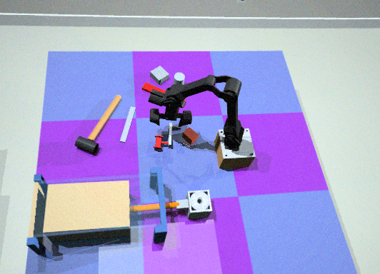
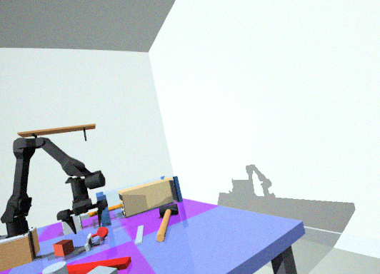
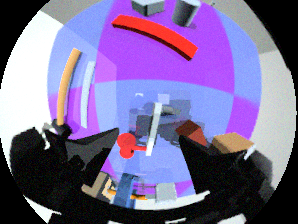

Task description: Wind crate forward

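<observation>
OK so the handle (image 1: 170,135) (image 2: 89,242) (image 3: 154,129) is lying on the bench (image 1: 278,149) (image 2: 232,231) (image 3: 215,65), and the fingers (image 1: 155,116) (image 2: 68,218) are hanging above it, spread wide with nothing in them. From the wrist view the grey bar shows up between the two fingertips, but it's lower down, so no contact.

Which way it points: the bar's long axis runs pretty much across the line from one fingertip to the other. Top view has it nearly straight up and down, leaning a touch. The red grip comes off the end nearer the rack, sticking out sideways toward the mallet (image 1: 103,118) (image 2: 163,225) (image 3: 69,87) side. In the wrist view that grip is over by the left-hand fingertip in the picture. At the other end a short grey stub sticks out the opposite way, to the side where the red block (image 1: 190,135) (image 2: 63,247) (image 3: 192,132) sits. The block is near the bar, not touching.

The winch (image 1: 205,213) (image 2: 68,229) (image 3: 166,192) has its round hole facing up, no handle in it. Crate (image 1: 86,206) (image 2: 146,199) (image 3: 97,185) looks flat, with a gap to the blue frame (image 1: 161,199) (image 2: 103,212) (image 3: 125,190) and the orange bar (image 1: 150,207) (image 2: 116,207) running toward the winch.
</observation>
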`<state>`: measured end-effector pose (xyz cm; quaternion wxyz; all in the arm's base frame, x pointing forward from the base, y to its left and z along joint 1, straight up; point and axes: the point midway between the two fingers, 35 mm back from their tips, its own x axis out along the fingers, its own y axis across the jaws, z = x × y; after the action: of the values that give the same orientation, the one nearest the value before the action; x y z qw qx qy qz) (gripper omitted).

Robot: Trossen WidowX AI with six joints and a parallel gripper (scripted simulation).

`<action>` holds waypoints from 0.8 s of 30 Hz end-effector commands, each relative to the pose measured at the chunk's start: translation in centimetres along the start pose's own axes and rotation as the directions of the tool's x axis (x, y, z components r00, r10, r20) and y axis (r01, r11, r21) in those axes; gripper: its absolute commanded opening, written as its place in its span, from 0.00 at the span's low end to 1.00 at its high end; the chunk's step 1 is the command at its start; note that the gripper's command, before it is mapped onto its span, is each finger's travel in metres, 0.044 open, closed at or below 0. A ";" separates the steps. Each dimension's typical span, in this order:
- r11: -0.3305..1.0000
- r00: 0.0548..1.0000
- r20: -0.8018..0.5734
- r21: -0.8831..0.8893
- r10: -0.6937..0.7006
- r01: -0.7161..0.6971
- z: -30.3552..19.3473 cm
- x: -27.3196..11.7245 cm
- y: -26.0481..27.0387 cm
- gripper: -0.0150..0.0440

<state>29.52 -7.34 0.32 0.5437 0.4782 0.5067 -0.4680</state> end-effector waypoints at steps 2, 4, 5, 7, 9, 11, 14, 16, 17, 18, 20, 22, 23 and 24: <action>0.999 0.999 -0.024 0.044 -0.023 0.024 -1.6 0.2 0.0 1.00; 0.999 0.999 -0.024 0.044 -0.023 0.024 -1.6 0.2 0.0 1.00; 0.999 0.999 -0.024 0.044 -0.023 0.024 -1.6 0.3 0.0 1.00; 0.999 0.999 -0.024 0.044 -0.023 0.024 -1.7 0.9 -0.1 1.00; 0.999 0.999 -0.024 0.044 -0.023 0.024 -1.8 2.0 -0.3 1.00; 0.999 0.999 -0.024 0.044 -0.023 0.024 -1.9 3.0 -0.5 1.00; 0.999 0.999 -0.024 0.044 -0.024 0.025 -2.1 4.4 -0.8 1.00; 0.999 0.999 -0.024 0.044 -0.024 0.025 -2.1 4.7 -0.9 1.00; 0.999 0.999 -0.024 0.044 -0.024 0.025 -2.1 4.7 -0.9 1.00; 0.999 0.999 -0.024 0.044 -0.024 0.025 -2.1 4.8 -0.9 1.00; 0.999 0.999 -0.024 0.044 -0.024 0.025 -2.1 4.9 -0.9 1.00; 0.999 0.999 -0.024 0.044 -0.024 0.025 -2.1 5.2 -0.9 1.00; 0.999 0.999 -0.024 0.044 -0.024 0.025 -2.1 5.3 -0.9 1.00; 0.999 0.999 -0.024 0.044 -0.024 0.025 -2.1 5.5 -0.9 1.00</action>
<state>28.79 -5.51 -4.78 0.5239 0.4875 0.5082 -0.4791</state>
